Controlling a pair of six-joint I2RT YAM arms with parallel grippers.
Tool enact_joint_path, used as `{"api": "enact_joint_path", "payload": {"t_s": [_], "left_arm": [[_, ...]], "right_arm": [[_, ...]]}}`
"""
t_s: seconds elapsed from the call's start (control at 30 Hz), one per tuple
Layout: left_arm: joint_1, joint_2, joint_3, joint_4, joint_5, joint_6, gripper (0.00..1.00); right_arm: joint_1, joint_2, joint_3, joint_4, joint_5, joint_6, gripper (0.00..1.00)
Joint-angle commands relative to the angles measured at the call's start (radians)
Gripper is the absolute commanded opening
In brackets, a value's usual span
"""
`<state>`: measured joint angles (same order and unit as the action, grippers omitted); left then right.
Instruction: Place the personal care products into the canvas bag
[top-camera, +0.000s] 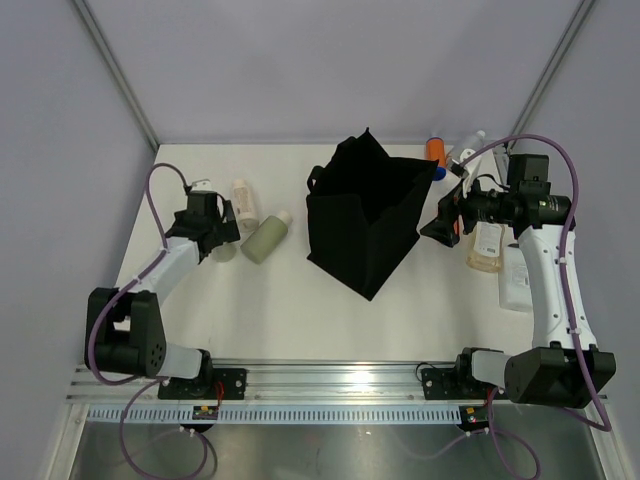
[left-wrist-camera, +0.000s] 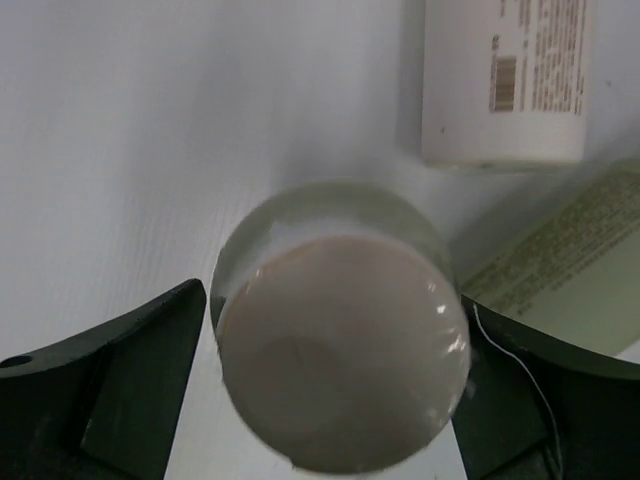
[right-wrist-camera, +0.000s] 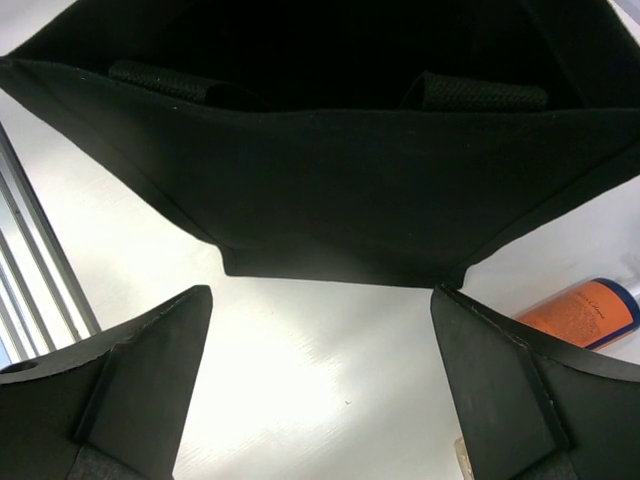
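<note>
While the left gripper (left-wrist-camera: 333, 310) stands open around an upright pale bottle (left-wrist-camera: 340, 360), with a sliver of white table (left-wrist-camera: 120, 150) showing beside its left finger (left-wrist-camera: 140, 370), a cream-white bottle (top-camera: 243, 203) and a sage-green bottle (top-camera: 266, 238) lie just beside it. The right gripper (right-wrist-camera: 320, 390), spread wide and empty, faces the side wall of the black canvas bag (top-camera: 368, 215), which stands open mid-table. An orange bottle (right-wrist-camera: 580, 312) lies near.

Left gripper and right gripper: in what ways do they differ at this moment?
The left gripper straddles an upright round-capped bottle; the right gripper has nothing between its fingers. The left gripper points down at the table; the right gripper faces the side of the canvas bag. Both stand wide open.
</note>
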<state>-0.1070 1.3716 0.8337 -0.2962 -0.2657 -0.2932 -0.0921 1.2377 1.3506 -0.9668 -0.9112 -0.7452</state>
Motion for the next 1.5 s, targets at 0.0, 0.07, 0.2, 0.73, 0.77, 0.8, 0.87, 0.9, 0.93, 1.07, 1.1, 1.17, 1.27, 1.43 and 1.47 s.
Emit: {"api": "enact_joint_path", "payload": {"t_s": [0.0,0.07,0.2,0.73,0.77,0.8,0.87,0.9,0.93,1.07,1.1,1.17,1.27,1.43,1.47], "left_arm": [[0.015,0.05,0.08,0.175,-0.044,0.08,0.88],[0.02,0.075,0.1,0.175,-0.009,0.081,0.79],[0.036,0.103,0.125,0.145,0.051,0.054,0.51],[0.075,-0.137,0.278,-0.109,0.313,-0.101,0.0],[0.075,-0.149,0.297,-0.124,0.335,-0.118,0.0],[0.075,-0.178,0.312,-0.139,0.361,-0.141,0.0],[0.072,-0.207,0.331,-0.132,0.454,-0.22,0.0],[0.069,-0.241,0.332,-0.107,0.477,-0.25,0.0],[0.06,-0.255,0.332,-0.089,0.514,-0.298,0.0],[-0.038,-0.295,0.398,-0.015,0.533,-0.38,0.0],[-0.057,-0.293,0.424,0.005,0.531,-0.394,0.0],[-0.11,-0.279,0.516,0.015,0.51,-0.419,0.0],[-0.166,-0.238,0.602,0.06,0.494,-0.451,0.0],[-0.267,-0.089,0.821,0.106,0.513,-0.474,0.0],[-0.307,-0.027,0.855,0.101,0.514,-0.468,0.0]], "right_arm": [[0.0,-0.012,-0.01,0.014,-0.034,-0.019,1.0],[0.0,-0.014,-0.011,0.013,-0.035,-0.016,0.99],[0.0,-0.015,-0.013,0.01,-0.025,-0.013,1.0],[-0.001,0.002,-0.001,0.045,-0.034,0.046,0.99],[-0.001,0.003,-0.001,0.053,-0.037,0.052,1.0],[-0.001,0.003,-0.001,0.054,-0.037,0.056,0.99],[-0.001,0.005,0.002,0.06,-0.04,0.073,1.0],[-0.001,0.003,0.004,0.062,-0.041,0.081,0.99],[-0.001,0.005,0.007,0.063,-0.041,0.089,1.0],[-0.001,0.009,0.018,0.059,-0.052,0.098,1.0],[0.0,0.008,0.022,0.057,-0.054,0.099,1.0],[-0.001,0.008,0.025,0.059,-0.055,0.101,1.0],[-0.001,0.005,0.025,0.056,-0.06,0.107,1.0],[-0.001,-0.003,0.024,0.054,-0.063,0.115,0.99],[-0.001,-0.003,0.024,0.05,-0.063,0.116,1.0]]}}
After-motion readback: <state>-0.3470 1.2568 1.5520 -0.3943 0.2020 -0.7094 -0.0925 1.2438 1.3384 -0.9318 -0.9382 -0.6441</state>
